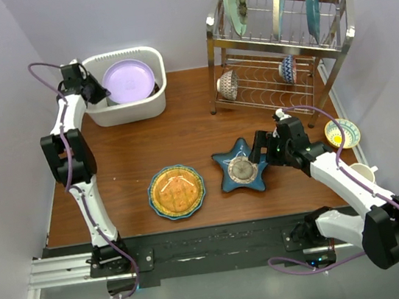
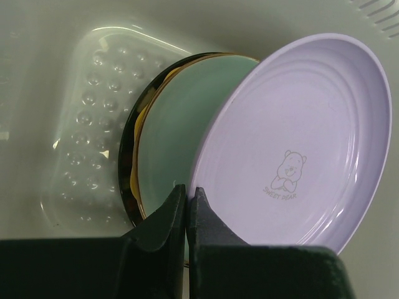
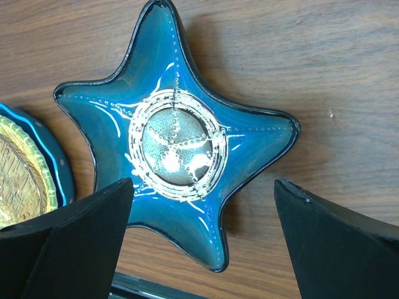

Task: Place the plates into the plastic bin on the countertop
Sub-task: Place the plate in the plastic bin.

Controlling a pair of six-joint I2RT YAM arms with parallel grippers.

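left claw (image 2: 187, 190) sat clenched by the lavender plate (image 2: 299, 137) in the bin (image 1: 131, 114); right claw (image 3: 202, 187) gaped over the star plate (image 3: 174, 143).

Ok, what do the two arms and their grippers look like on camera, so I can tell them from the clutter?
The left arm and right arm are alike: white links, bulky black joints, and a thin purple cable looping along each. The left gripper and right gripper have matte black, wedge-shaped fingers. No markings are visible.
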